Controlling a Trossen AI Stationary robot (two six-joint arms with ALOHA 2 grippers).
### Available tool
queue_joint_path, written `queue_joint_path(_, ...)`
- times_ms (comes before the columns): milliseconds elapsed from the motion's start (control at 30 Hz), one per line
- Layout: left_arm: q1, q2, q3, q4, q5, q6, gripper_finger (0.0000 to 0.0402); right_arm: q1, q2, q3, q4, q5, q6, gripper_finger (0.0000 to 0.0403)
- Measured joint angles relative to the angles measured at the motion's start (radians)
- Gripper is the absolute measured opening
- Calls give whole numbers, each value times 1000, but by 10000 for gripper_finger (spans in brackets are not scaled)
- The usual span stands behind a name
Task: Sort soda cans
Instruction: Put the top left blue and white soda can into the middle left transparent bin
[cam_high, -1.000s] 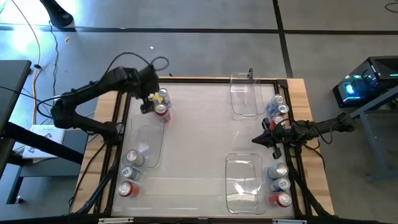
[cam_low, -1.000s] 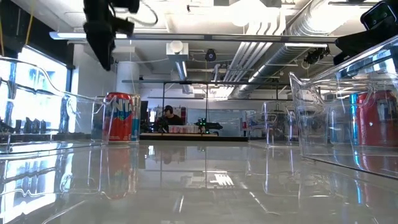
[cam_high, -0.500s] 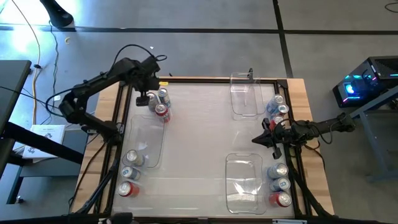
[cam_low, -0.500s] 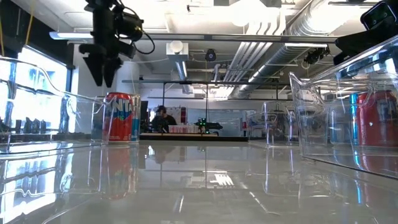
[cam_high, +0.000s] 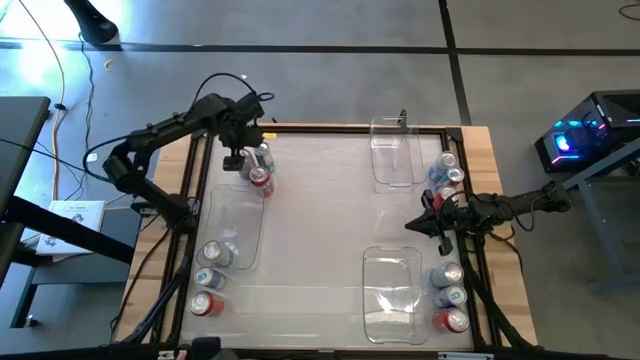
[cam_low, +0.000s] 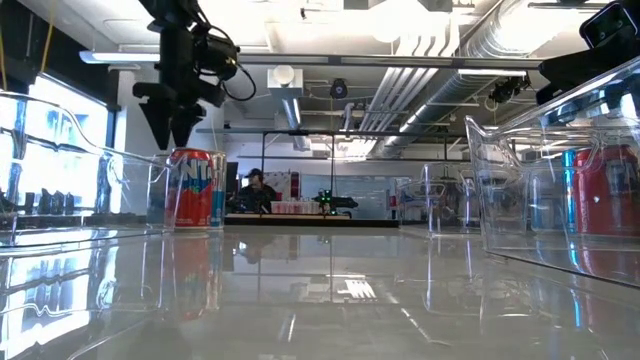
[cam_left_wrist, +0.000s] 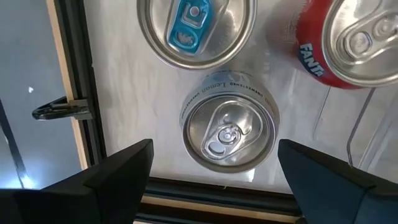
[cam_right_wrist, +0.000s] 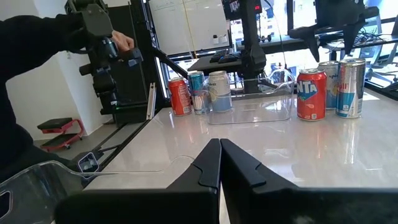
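Hovering wide open and empty, left tool (cam_high: 234, 158) faces silver can (cam_left_wrist: 228, 129), flanked by 2 cans.

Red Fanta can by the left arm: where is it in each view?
High view: red Fanta can, far-left cluster, the can nearest the table's middle.
Low view: the can stands upright, left of centre.
Left wrist view: upper right corner.
Right wrist view: right side.
Landmark: left gripper, open, just above that cluster.
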Motion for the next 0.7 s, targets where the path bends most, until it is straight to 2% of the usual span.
queue_joint_path(700,3,89,0,3,15,-115,340,0,0,0,0,0,0,0)
